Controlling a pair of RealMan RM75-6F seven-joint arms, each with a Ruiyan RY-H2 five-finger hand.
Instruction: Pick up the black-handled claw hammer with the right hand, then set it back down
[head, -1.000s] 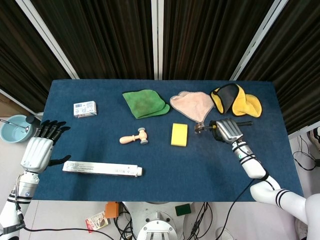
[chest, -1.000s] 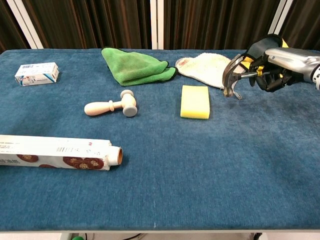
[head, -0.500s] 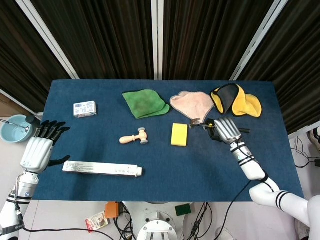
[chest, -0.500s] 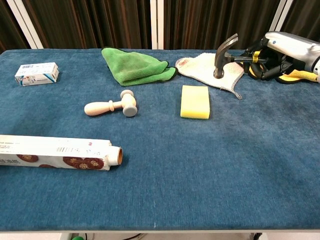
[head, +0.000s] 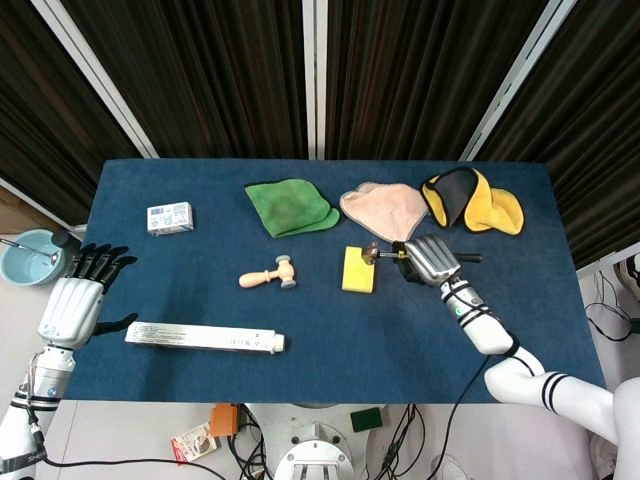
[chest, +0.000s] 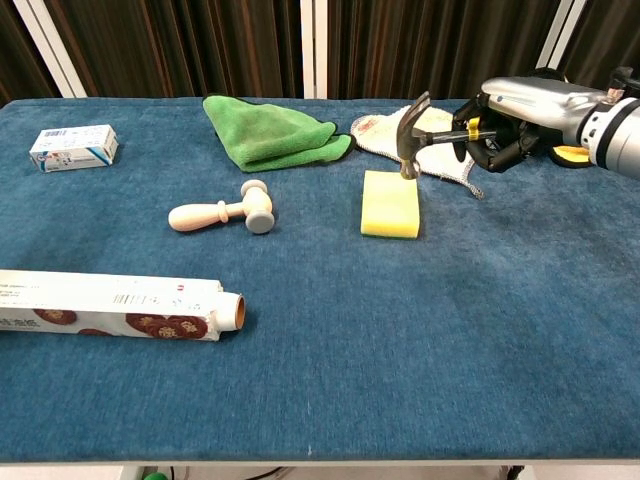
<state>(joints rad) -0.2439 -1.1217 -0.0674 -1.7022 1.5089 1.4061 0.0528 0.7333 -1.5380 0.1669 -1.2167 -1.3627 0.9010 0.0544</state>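
Fingers of the right hand (chest: 505, 128) wrap around the black handle of the hammer (chest: 415, 135), holding it level above the table (chest: 420, 330). Its steel head hangs over the far edge of the yellow sponge (chest: 390, 204), just in front of the pink cloth (head: 382, 209), claw pointing up. At the table's near left corner, the left hand (head: 72, 305) holds nothing, fingers straight and spread, beside the long box (head: 204, 337).

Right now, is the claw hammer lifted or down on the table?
Lifted: the right robot hand grips the claw hammer, whose head hangs above the yellow sponge.
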